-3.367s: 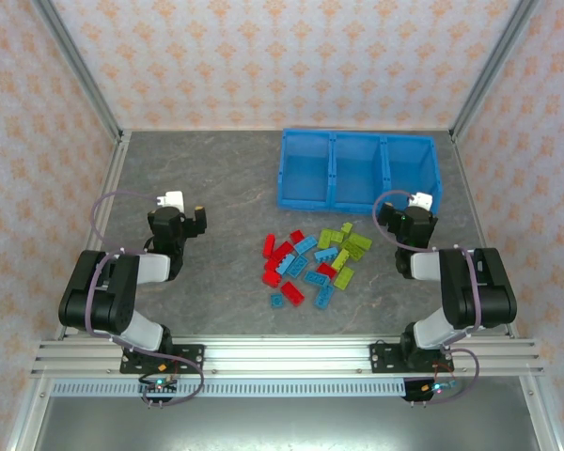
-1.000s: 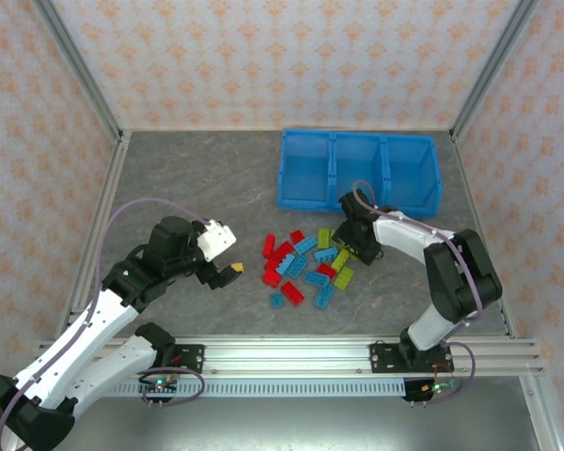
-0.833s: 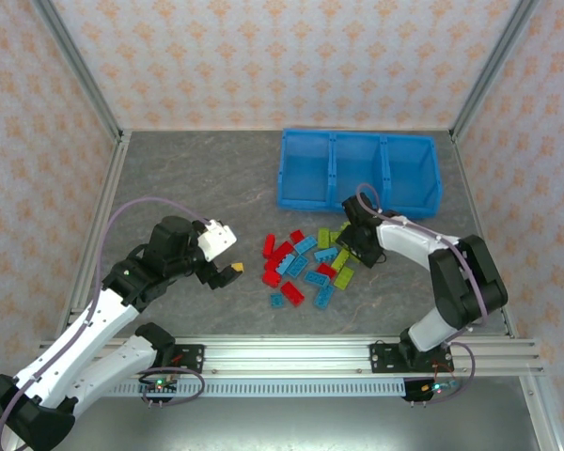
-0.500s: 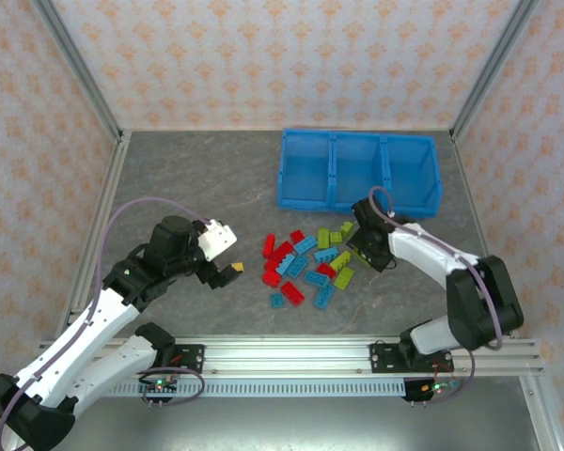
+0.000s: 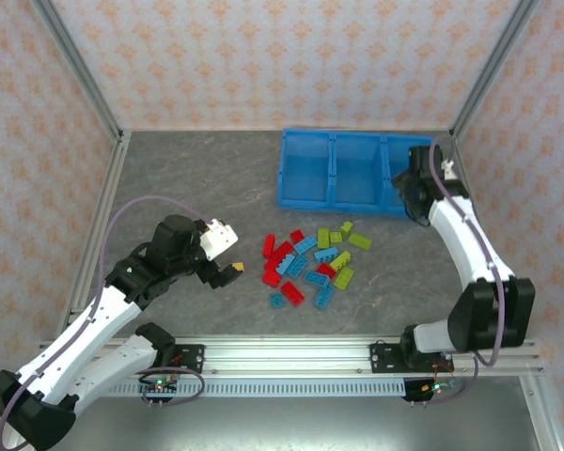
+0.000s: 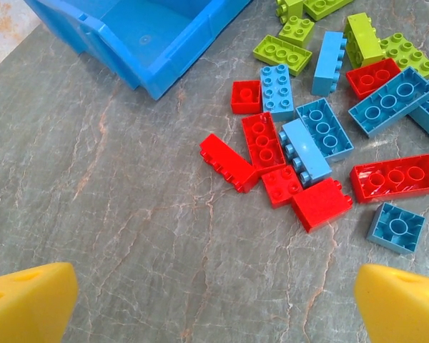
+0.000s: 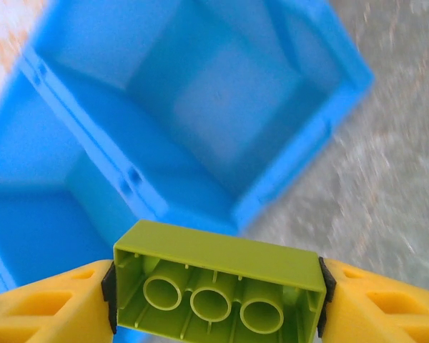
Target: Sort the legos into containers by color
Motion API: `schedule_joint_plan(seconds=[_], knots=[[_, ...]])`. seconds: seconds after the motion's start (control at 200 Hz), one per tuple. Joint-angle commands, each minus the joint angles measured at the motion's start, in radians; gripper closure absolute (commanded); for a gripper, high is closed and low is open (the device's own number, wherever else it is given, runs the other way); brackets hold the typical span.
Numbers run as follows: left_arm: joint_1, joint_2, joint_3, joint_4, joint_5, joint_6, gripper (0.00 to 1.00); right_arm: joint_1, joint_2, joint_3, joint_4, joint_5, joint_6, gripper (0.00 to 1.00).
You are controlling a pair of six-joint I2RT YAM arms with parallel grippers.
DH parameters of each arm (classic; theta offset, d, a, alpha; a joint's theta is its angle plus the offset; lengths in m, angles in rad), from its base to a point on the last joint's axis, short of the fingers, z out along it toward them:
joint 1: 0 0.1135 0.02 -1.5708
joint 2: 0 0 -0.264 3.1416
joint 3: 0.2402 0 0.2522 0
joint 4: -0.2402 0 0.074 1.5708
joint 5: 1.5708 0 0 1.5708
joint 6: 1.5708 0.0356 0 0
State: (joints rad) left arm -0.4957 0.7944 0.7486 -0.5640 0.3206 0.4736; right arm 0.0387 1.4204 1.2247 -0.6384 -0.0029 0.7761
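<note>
The legos point(image 5: 312, 263) lie in a loose red, light blue and yellow-green pile on the grey table, in front of the blue containers point(image 5: 329, 199). My right gripper point(image 5: 415, 193) hangs over the right-hand container, shut on a yellow-green brick point(image 7: 222, 261). The brick sits hollow side toward the camera between the yellow fingers point(image 7: 50, 307). My left gripper point(image 5: 227, 271) is open and empty, left of the pile. Its yellow fingertips point(image 6: 28, 300) frame bare table, with red bricks point(image 6: 272, 164) and light blue bricks point(image 6: 322, 136) just beyond.
A corner of the bin point(image 6: 150, 36) lies at the far left of the left wrist view. Below the held brick are the right compartment's dividing wall point(image 7: 129, 171) and grey table point(image 7: 386, 179). Metal frame posts and patterned walls enclose the table.
My right gripper has lifted a yellow-green brick out of the pile and swung it back and right to the bin's right compartment. The left arm has stayed still over the last second.
</note>
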Motion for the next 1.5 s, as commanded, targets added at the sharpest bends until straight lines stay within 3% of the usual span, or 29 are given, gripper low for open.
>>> schedule_joint_plan(seconds=[0.0, 0.155, 0.28, 0.48, 0.656, 0.801, 0.941, 1.106, 1.226, 1.491], knots=[[0.0, -0.01, 0.01, 0.015, -0.032, 0.014, 0.0, -0.056, 0.157, 0.111, 0.022, -0.031, -0.051, 0.33], [0.0, -0.021, -0.002, 0.025, -0.05, 0.014, 0.0, -0.102, 0.408, 0.294, 0.003, -0.146, -0.046, 0.32], [0.0, -0.018, -0.003, 0.024, -0.069, 0.012, 0.0, -0.102, 0.515, 0.412, -0.058, -0.149, -0.064, 0.18], [0.0, -0.018, -0.005, 0.03, -0.073, 0.012, 0.0, -0.103, 0.423, 0.395, -0.059, -0.114, -0.068, 0.06], [-0.001, -0.006, -0.001, 0.027, -0.062, 0.01, 0.0, -0.087, 0.19, 0.258, -0.07, -0.135, -0.107, 0.06], [0.001, -0.001, -0.002, 0.03, -0.065, 0.01, 0.0, 0.037, -0.057, 0.069, -0.097, -0.134, -0.202, 0.07], [-0.001, 0.02, 0.0, 0.036, -0.047, 0.01, 0.0, 0.245, -0.156, -0.039, -0.193, -0.139, -0.323, 0.12], [0.0, 0.066, 0.019, 0.032, -0.03, 0.011, 0.0, 0.438, -0.049, -0.028, -0.345, -0.16, -0.388, 0.18], [-0.001, 0.085, 0.034, 0.014, -0.032, 0.012, 0.0, 0.577, 0.058, -0.005, -0.382, -0.083, -0.534, 0.15], [0.0, 0.053, 0.016, 0.014, -0.034, 0.018, 0.0, 0.612, 0.21, 0.002, -0.329, -0.104, -0.725, 0.01]])
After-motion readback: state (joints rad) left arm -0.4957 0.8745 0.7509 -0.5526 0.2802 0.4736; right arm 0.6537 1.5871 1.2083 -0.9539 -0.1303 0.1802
